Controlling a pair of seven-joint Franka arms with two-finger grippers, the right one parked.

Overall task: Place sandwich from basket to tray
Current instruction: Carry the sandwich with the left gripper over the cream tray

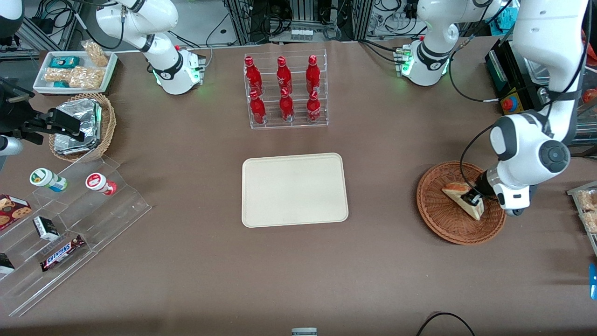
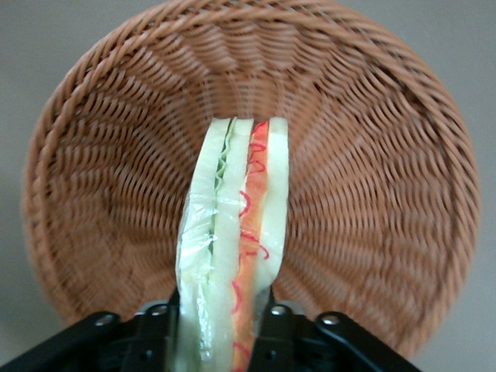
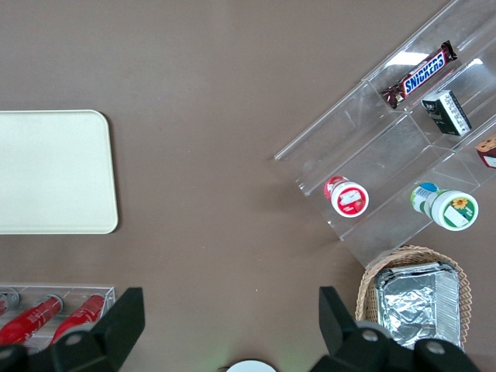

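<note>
The gripper [image 1: 475, 199] had its fingers [image 2: 273, 329] clamped on the sandwich [image 2: 236, 248], which was in the basket [image 1: 443, 219], so lifting and carrying it to the empty tray [image 1: 295, 189] remained.

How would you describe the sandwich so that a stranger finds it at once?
Find the cream tray, then look toward the working arm's end of the table for the reddish-brown basket. The sandwich, a clear-wrapped white bread wedge, is in it, between the gripper's shut fingers.
</note>
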